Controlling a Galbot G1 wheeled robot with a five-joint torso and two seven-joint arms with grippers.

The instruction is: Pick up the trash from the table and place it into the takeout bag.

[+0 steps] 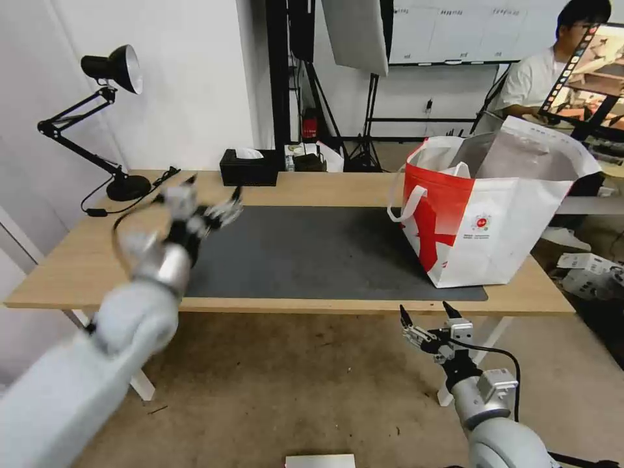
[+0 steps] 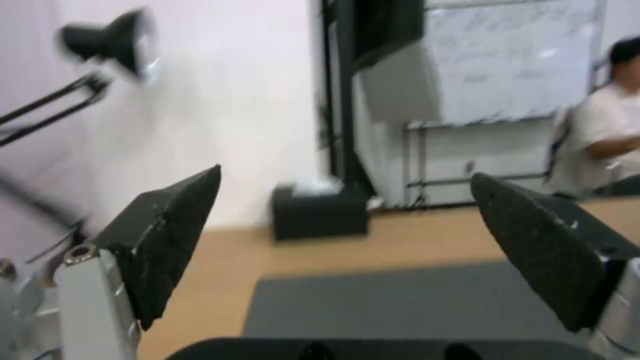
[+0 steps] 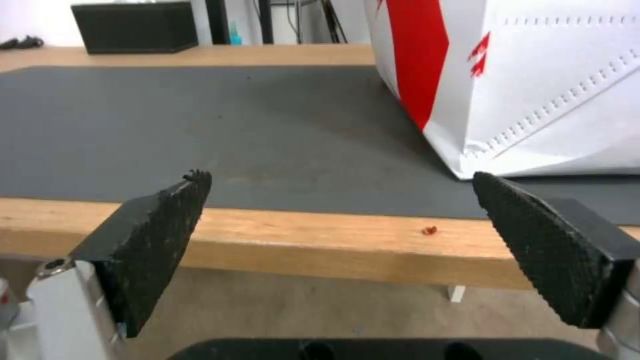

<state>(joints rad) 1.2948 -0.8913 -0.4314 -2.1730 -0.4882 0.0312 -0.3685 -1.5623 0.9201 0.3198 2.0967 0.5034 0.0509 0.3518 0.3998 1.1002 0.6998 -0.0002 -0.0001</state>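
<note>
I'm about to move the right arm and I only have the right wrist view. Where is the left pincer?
Observer: The left pincer is open and empty, raised near the far left corner of the mat.
Operator: Is the bag's top open?
Observer: Yes. The bag stands upright on the mat's right end with its mouth open upward.
Operator: Anything off to the left?
Observer: A black desk lamp stands on the far left corner of the table.
</note>
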